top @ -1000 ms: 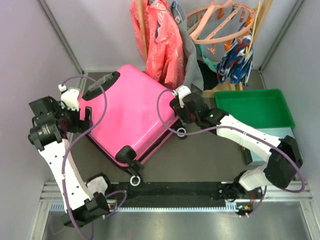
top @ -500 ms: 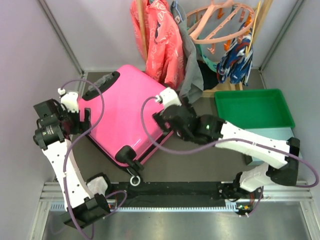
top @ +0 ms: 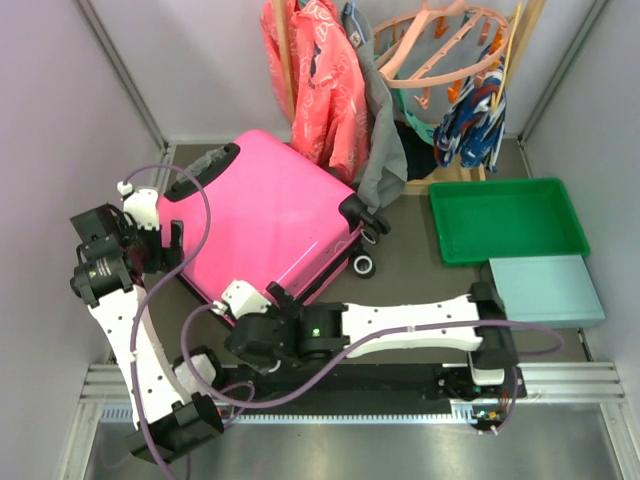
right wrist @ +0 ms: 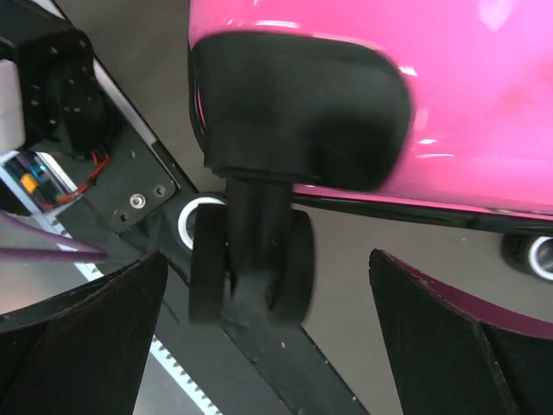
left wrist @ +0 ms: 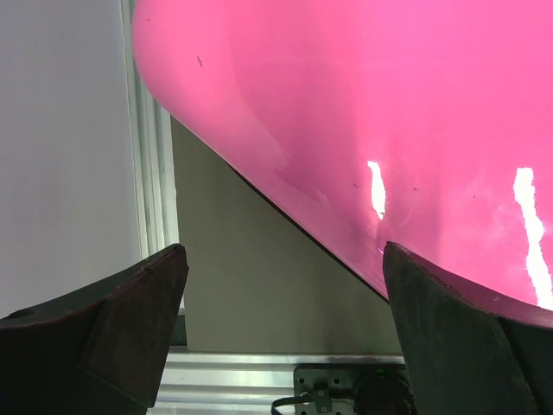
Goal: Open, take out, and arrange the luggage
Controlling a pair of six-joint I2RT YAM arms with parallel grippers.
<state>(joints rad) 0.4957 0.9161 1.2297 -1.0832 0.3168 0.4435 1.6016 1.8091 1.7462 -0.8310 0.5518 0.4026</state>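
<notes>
- A hot-pink suitcase (top: 270, 215) lies flat and shut on the dark table (top: 420, 290), left of centre in the overhead view. It is turned on a diagonal, with its black handle (top: 205, 165) toward the upper left.
- The left gripper (top: 165, 243) sits at the case's left edge, about mid-height in the frame. Its jaws are apart and grip nothing.
- From the left wrist camera, the two dark fingers (left wrist: 130, 311) stand wide at the lower corners. The pink shell (left wrist: 371, 112) fills the upper right, and bare table shows beneath its edge.
- The right arm stretches low across the frame from its base at lower right. The right gripper (top: 255, 338) is at the case's near corner, in the lower centre-left.
- The right wrist camera shows those jaws spread wide. A black twin wheel (right wrist: 251, 264) on its black mount hangs between the fingers (right wrist: 95, 320), apart from both, with nothing clamped.
- A second pair of wheels (top: 365, 262) shows at the case's right corner, near mid-frame.
- A green tray (top: 505, 190) sits at the right. A pale teal flat box (top: 545, 290) lies just below it.
- Coral and grey clothes (top: 325, 85) hang behind the case at the top centre. Plastic hangers (top: 440, 45) are at the upper right.
</notes>
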